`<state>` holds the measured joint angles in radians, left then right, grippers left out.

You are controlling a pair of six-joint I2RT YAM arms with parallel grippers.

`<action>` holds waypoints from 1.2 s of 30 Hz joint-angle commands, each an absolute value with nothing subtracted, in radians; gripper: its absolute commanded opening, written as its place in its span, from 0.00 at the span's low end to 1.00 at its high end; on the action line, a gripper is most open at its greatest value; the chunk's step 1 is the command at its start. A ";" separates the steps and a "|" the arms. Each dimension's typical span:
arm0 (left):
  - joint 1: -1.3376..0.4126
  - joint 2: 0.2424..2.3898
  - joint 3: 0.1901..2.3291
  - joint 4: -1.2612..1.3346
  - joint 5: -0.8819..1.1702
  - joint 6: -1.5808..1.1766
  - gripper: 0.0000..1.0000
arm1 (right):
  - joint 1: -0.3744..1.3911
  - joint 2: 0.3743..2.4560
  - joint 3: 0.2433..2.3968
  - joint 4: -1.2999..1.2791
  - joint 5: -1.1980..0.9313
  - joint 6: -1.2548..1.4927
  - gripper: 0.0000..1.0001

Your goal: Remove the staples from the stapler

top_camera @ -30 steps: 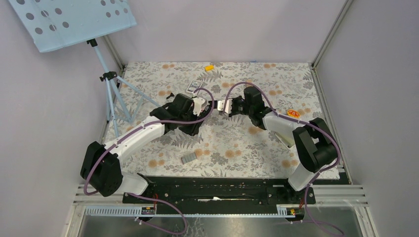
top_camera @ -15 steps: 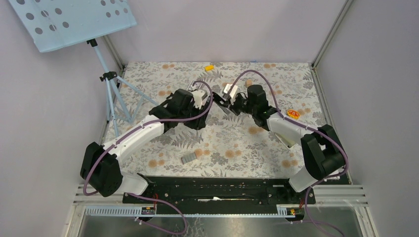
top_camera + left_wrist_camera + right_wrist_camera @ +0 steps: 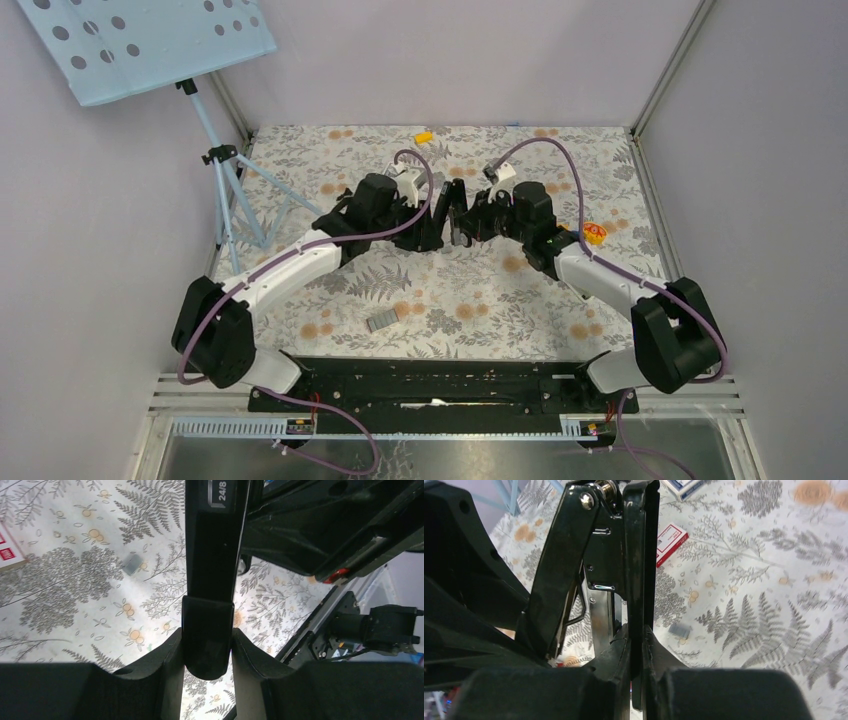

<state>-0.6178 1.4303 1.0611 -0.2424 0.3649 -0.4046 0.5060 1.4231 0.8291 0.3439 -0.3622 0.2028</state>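
Note:
The black stapler [image 3: 450, 212] hangs above the middle of the mat, spread open in an upside-down V, held between both grippers. My left gripper [image 3: 207, 650] is shut on the rounded end of one stapler [image 3: 212, 555] arm marked 24/8. My right gripper [image 3: 638, 650] is shut on the thin edge of the other stapler [image 3: 640, 555] arm, with the hinge and the silver rail [image 3: 601, 615] to its left. A grey strip of staples [image 3: 382, 320] lies on the mat nearer the front; another small grey piece shows in the left wrist view [image 3: 131, 564] and the right wrist view [image 3: 681, 629].
A red-and-white box [image 3: 670, 538] and a blue box [image 3: 684, 486] lie on the floral mat behind the stapler. A yellow block [image 3: 424, 136] sits at the back edge and a yellow-red sticker [image 3: 593, 231] at the right. A tripod stand [image 3: 228, 170] with a perforated tray stands at the left.
Both grippers have drawn together at the middle and turned; the stapler now stands opened in a V between them. The staple strip on the mat has not moved.

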 commanded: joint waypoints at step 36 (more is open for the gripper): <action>-0.595 1.435 1.302 -0.248 0.325 -0.364 0.00 | 0.536 1.367 0.704 0.377 -0.228 0.163 0.31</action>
<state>-0.6174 1.4582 1.1778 -0.3553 0.3962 -0.3851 0.5179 1.3762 0.7033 0.3931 -0.2077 0.2840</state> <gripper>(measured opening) 0.373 0.273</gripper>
